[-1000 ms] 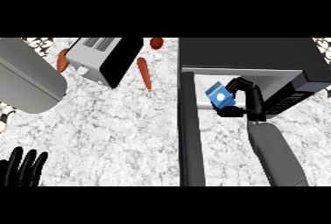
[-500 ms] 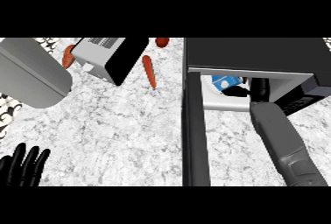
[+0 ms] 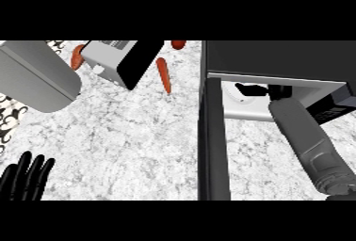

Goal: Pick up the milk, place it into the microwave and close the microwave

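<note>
Nearest, at the lower left and well to the left of the microwave, the black left hand (image 3: 26, 175) rests on the speckled white marble counter (image 3: 139, 146) with fingers straight and relaxed, out of the way. The open black microwave door (image 3: 212, 141) juts toward the viewer, leaving the cavity free. To its right the grey right forearm (image 3: 306, 141) reaches in over the pale microwave floor (image 3: 240, 106). The black right hand (image 3: 259, 89) sits deep under the dark boxy microwave top (image 3: 278, 56); I cannot tell whether it is clenched or released. The milk is not visible, presumably inside, hidden. Far left of the microwave lie orange carrots (image 3: 164, 75) beside a grey-and-black toaster-like box (image 3: 122, 59).
</note>
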You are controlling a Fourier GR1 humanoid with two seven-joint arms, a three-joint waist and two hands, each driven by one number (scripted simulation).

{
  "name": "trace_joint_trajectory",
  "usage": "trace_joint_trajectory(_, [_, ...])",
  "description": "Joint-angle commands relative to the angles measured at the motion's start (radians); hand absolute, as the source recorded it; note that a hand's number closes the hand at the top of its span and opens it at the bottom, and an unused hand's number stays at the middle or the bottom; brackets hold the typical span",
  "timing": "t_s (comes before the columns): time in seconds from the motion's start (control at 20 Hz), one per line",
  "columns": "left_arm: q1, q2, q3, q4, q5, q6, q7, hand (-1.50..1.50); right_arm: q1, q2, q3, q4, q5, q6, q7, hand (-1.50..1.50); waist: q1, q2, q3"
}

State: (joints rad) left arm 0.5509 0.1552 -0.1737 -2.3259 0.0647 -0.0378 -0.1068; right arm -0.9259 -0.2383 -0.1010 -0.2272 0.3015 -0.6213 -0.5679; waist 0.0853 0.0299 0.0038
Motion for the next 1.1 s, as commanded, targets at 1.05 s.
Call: trace_joint_trajectory(1.05, [0.055, -0.015, -0.085, -0.073, -0.107, 0.007, 0.034, -1.5, -0.055, -0.028, -0.089, 0.073, -0.038, -0.007, -0.102, -1.5, -0.025, -0.009, -0.001])
